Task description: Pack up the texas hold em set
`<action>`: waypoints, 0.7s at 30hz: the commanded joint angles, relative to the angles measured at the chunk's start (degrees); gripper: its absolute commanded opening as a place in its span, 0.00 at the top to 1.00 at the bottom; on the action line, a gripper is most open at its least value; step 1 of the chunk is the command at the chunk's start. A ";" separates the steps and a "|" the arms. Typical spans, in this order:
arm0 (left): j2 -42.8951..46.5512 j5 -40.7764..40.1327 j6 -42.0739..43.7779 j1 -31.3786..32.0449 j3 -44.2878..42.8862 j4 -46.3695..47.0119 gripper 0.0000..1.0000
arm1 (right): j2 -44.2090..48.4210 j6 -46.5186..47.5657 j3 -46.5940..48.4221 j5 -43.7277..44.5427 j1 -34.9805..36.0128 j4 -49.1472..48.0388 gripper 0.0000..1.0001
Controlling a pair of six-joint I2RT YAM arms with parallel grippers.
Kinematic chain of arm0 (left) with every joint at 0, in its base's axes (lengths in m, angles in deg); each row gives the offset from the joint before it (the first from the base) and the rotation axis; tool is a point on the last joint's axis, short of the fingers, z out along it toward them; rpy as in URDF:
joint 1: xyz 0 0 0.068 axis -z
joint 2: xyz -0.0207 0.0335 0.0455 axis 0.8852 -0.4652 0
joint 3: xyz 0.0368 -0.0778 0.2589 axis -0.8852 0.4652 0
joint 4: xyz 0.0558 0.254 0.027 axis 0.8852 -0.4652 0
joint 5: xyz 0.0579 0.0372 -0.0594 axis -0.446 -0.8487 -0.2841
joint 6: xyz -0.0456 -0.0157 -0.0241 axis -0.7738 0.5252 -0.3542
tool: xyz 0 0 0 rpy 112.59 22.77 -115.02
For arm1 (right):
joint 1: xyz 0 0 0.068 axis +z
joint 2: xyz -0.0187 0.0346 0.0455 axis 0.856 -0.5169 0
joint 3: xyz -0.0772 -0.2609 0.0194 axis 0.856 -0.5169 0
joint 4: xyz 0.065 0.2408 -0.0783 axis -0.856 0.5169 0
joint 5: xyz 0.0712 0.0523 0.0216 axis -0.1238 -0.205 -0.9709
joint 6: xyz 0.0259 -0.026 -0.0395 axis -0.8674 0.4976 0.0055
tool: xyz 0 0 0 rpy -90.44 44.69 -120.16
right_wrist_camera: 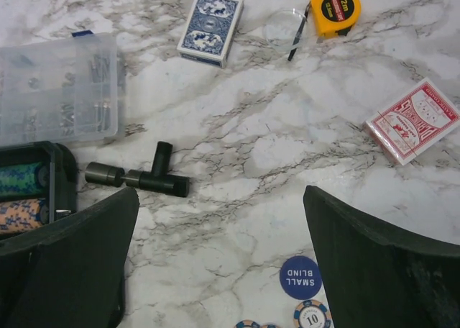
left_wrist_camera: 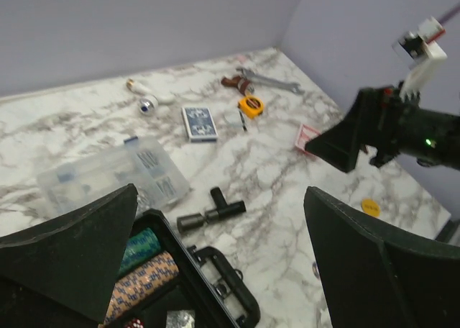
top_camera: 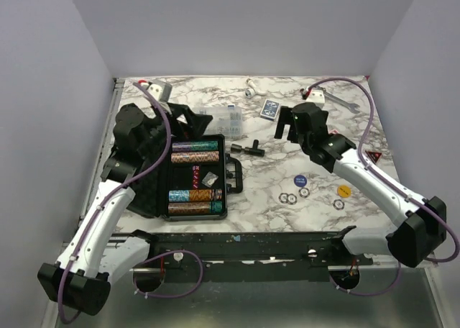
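The black case (top_camera: 155, 183) lies open at the left with rows of poker chips (top_camera: 194, 154) inside and its handle (top_camera: 236, 175) facing right. My left gripper (top_camera: 192, 124) hovers open and empty over the case's far end; its wrist view shows the chips (left_wrist_camera: 144, 270) and the handle (left_wrist_camera: 223, 281) below. The blue deck (top_camera: 269, 108) (right_wrist_camera: 210, 27) lies further back. My right gripper (top_camera: 286, 130) (right_wrist_camera: 221, 198) is open and empty above bare marble. The red deck (right_wrist_camera: 412, 121), the blue button (right_wrist_camera: 300, 277), the yellow button (top_camera: 344, 191) and loose chips (top_camera: 290, 197) lie on the table.
A clear compartment box (top_camera: 231, 119) (right_wrist_camera: 57, 90) sits just beyond the case. A black T-shaped tool (top_camera: 248, 149) (left_wrist_camera: 212, 213) lies between the case and the right gripper. A yellow tape measure (right_wrist_camera: 334, 3) and a wrench (left_wrist_camera: 277, 83) rest near the back wall.
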 commanded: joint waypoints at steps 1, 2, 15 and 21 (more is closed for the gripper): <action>-2.93 1.64 5.00 6.11 -2.29 -6.42 0.02 | -4.95 -1.02 1.71 3.78 -0.51 -0.36 0.00; -3.45 0.81 5.02 7.00 -2.46 -7.06 0.02 | -5.84 -1.01 2.34 4.26 -0.48 -0.36 0.00; -5.50 -8.39 8.93 15.45 -5.02 -13.09 0.02 | -17.94 -19.33 9.62 0.78 -17.58 7.28 0.00; -5.35 -12.62 11.47 18.87 -5.88 -15.16 0.02 | -27.82 -31.83 16.81 2.13 -26.48 15.44 0.00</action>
